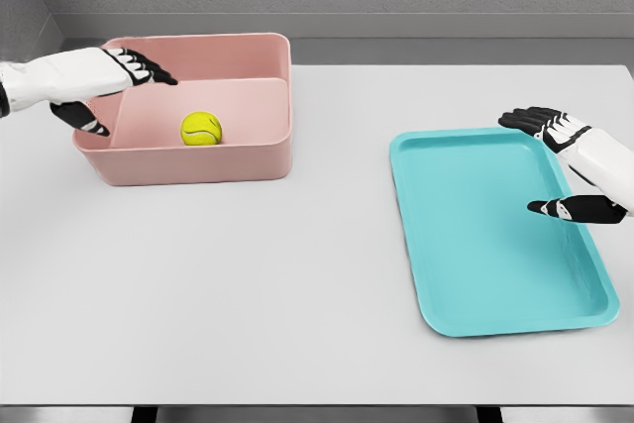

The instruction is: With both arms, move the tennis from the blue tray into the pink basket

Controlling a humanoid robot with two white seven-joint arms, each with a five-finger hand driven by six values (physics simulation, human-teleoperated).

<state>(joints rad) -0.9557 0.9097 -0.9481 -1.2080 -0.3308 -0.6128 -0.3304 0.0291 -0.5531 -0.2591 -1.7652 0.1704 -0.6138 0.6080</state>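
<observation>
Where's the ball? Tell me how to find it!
Look at the white table, then the pink basket at its far left. The tennis ball sits inside on the basket floor. It is the only round, yellow-green thing there.

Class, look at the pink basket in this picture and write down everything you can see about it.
The pink basket is a rectangular, open-topped tub with rounded corners and smooth, plastic-looking walls. It sits upright on the white table, at the far left. Inside, a yellow-green tennis ball rests on its floor, near the front wall. The left hand hovers over its left rim, fingers open; whether it touches the rim is unclear. The blue tray lies apart, to the right.
</observation>
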